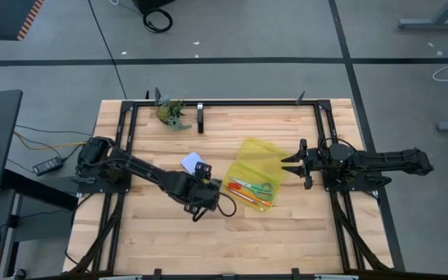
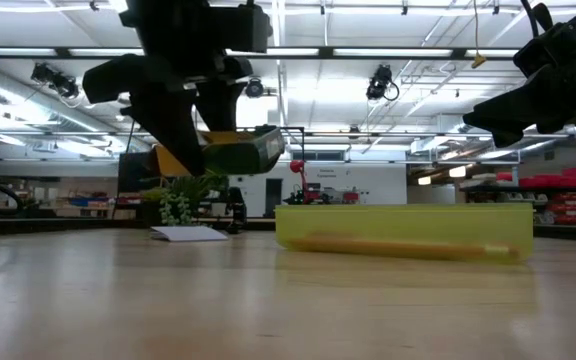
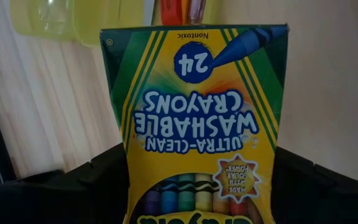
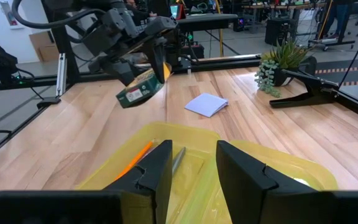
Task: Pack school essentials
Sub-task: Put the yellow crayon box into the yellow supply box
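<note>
- Left gripper (image 1: 206, 189), centre of the high view: its fingers are clamped on the yellow-green cardboard crayon box (image 3: 197, 118), which is hanging clear of the light wooden slatted table (image 1: 131, 241), just left of the translucent yellow plastic pouch (image 1: 264, 159).
- Step in hand, as judged: the box is being carried to the pouch. To do it well, the box should be brought over the pouch's open side, lowered until nearly flat, and released only once most of it is lying inside, clear of the contents.
- Orientation: in the left wrist view the box's long axis is running away from the fingers, its printed "24" end leading towards the pouch; in the low view the box (image 2: 240, 152) is lying nearly level, slightly tilted.
- Already inside the pouch: green-handled metal scissors (image 1: 257, 187) and thin orange wooden pencils (image 1: 249, 197), lying diagonally at its lower end.
- Small white-and-blue square paper pad (image 1: 192, 162): lying on the table just above the left gripper, not yet packed.
- Right gripper (image 1: 292, 162), right of centre: its fingers are standing apart, hovering at the pouch's right edge.
- Green leafy potted plant (image 1: 170, 113): standing at the far edge, upper left of the table.
</note>
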`<state>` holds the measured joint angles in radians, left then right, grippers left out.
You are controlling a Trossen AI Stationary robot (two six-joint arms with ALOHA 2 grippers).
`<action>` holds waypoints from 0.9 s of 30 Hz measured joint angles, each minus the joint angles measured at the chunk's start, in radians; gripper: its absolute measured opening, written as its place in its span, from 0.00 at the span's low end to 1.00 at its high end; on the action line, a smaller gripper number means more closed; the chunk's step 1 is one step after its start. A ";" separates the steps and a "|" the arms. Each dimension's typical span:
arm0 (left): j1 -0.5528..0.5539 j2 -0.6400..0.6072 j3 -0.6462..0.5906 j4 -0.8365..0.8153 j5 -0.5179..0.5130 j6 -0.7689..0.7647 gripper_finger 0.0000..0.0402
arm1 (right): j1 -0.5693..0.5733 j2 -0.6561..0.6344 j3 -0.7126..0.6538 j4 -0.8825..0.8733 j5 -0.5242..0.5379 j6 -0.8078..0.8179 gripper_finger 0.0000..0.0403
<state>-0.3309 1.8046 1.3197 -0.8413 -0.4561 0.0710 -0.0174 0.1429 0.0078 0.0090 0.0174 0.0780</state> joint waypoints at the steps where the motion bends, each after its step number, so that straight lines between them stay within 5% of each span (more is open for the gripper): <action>1: 0.000 0.000 0.000 0.000 0.000 0.000 0.75 | 0.000 0.000 0.000 0.000 0.000 0.000 0.33; 27: 0.001 0.000 -0.001 0.209 -0.082 0.205 0.75 | 0.000 0.000 0.000 0.000 0.000 0.000 0.33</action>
<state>-0.3298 1.8046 1.3186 -0.6323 -0.5380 0.2758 -0.0174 0.1429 0.0078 0.0090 0.0174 0.0780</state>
